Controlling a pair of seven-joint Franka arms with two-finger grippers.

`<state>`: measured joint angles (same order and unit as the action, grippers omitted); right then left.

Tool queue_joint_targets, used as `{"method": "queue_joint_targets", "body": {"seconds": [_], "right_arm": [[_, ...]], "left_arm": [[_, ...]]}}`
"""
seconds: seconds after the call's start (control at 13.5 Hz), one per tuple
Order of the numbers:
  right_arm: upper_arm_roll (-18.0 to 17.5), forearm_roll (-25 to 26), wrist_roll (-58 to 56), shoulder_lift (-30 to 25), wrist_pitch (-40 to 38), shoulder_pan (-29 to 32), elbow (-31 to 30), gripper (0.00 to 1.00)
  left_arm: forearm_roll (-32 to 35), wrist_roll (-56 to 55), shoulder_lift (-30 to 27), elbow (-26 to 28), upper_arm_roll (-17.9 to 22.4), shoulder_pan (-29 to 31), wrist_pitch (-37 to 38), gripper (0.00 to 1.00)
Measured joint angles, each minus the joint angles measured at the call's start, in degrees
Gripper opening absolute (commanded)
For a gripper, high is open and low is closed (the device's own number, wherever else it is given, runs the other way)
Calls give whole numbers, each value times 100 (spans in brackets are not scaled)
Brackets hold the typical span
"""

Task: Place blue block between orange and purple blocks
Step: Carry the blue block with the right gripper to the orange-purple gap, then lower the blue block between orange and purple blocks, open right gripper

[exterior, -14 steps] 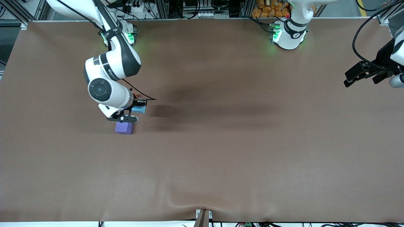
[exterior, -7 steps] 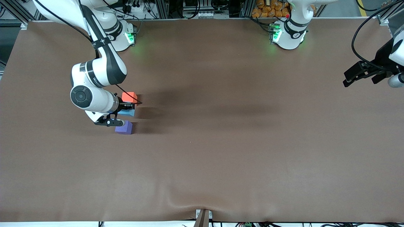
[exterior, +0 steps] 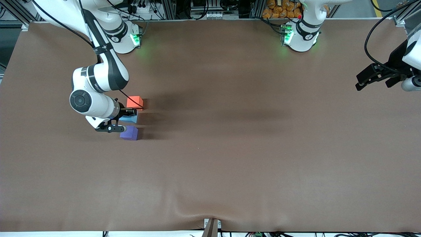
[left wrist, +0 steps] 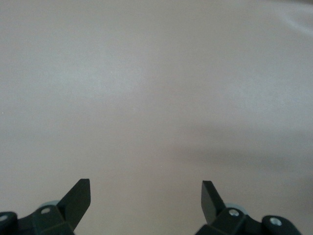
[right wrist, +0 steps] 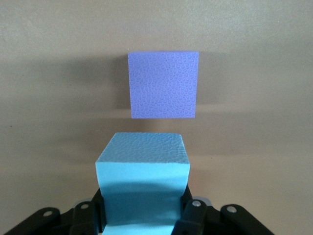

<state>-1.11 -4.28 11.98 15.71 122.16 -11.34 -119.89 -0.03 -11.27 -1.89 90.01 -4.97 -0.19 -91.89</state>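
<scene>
The sky-blue block (exterior: pixel 132 119) is in my right gripper (exterior: pixel 126 119), which is shut on it, above the gap between the orange block (exterior: pixel 135 101) and the purple block (exterior: pixel 129 133). It does not touch the table. In the right wrist view the blue block (right wrist: pixel 142 176) fills the space between the black fingers (right wrist: pixel 191 211) of the right gripper (right wrist: pixel 144 211), and the purple block (right wrist: pixel 163 84) lies just ahead of it, apart. The orange block is out of that view. My left gripper (exterior: pixel 361 80) waits open over the left arm's end of the table, and the left gripper (left wrist: pixel 145 188) holds nothing.
The brown table cover (exterior: pixel 230 148) is bare apart from the three blocks. A ripple in the cover (exterior: pixel 184 207) sits near the front edge. The arm bases (exterior: pixel 301 36) stand along the back edge.
My right arm has swung toward its own end of the table and lowered, uncovering the orange block. The blue block has come down in line between the orange and purple blocks. The left arm barely moved.
</scene>
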Motion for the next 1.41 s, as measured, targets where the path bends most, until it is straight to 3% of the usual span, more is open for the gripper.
{"method": "queue_joint_targets", "body": {"seconds": [0.44,1.41], "right_arm": [[-16,0,-42,69,596,-2,-343,0],[0,0,-190,301,1097,-1,-559,0]], "left_arm": [[0,0,15,0,-4,0,0,100],[0,0,25,1,-45,-1,0,100]]}}
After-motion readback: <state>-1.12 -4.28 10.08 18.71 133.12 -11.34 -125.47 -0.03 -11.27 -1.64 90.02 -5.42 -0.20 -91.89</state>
